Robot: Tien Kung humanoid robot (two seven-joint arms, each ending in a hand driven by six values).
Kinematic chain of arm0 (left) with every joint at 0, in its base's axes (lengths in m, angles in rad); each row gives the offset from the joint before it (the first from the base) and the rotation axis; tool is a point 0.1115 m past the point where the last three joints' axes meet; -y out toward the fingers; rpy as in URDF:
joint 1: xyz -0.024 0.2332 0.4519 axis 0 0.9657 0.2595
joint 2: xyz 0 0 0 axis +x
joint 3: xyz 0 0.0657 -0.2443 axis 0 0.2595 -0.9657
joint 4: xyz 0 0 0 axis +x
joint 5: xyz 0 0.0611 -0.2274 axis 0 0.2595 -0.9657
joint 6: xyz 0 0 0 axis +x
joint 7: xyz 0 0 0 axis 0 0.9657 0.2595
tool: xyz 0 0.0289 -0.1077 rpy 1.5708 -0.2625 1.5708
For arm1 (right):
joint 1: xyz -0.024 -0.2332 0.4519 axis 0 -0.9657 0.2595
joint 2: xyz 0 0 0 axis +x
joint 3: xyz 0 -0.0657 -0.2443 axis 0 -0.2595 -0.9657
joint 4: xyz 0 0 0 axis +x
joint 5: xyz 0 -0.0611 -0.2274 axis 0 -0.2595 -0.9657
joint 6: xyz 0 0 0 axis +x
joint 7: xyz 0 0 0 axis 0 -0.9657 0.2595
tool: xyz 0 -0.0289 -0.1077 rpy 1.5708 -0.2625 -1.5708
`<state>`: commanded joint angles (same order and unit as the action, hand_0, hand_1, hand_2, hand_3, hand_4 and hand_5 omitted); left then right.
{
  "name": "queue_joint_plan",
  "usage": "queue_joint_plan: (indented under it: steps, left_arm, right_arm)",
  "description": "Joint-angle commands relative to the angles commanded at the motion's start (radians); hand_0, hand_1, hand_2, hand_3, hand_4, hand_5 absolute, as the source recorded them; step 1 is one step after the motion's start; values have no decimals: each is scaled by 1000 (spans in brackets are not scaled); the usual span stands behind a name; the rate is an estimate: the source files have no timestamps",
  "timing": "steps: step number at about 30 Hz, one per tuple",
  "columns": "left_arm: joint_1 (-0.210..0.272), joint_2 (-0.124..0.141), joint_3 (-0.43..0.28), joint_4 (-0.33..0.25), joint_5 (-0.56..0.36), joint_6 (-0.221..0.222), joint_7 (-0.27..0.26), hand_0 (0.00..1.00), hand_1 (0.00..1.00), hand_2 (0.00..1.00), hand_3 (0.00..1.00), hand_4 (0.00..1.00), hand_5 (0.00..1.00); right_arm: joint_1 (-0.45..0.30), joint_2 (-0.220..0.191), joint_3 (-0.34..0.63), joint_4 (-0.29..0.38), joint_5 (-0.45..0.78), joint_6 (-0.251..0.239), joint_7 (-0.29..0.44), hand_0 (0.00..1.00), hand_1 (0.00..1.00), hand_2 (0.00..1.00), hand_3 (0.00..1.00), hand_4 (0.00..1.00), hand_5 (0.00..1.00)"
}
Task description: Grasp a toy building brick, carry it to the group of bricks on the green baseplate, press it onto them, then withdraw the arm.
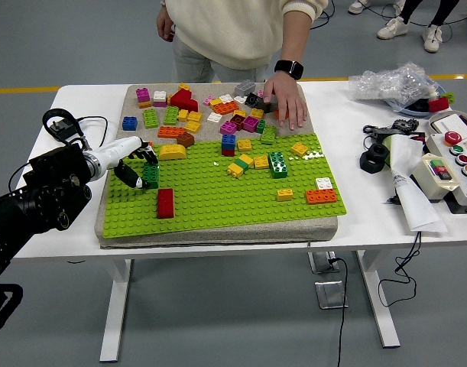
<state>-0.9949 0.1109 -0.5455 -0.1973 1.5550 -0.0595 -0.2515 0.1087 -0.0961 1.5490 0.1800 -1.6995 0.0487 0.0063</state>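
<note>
No readable writing anywhere, everything's too small. The left hand [135,163] has its fingers curled around a dark green brick [150,177] at the left edge of the green baseplate [218,199]. A red brick [165,203] stands just near of it. The main brick group [256,162] is well to the right. A person's hand [285,101] lies flat on the loose bricks at the far side.
</note>
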Motion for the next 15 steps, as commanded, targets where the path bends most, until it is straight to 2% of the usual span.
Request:
queue_joint_plan:
  steps: [15]
  left_arm:
    - [7, 13, -75, -23, 42, -2, -1, 649, 737, 509, 572, 448, 2]
  right_arm:
    - [-2, -1, 2, 0, 0, -1, 0, 777, 705, 748, 767, 998, 774]
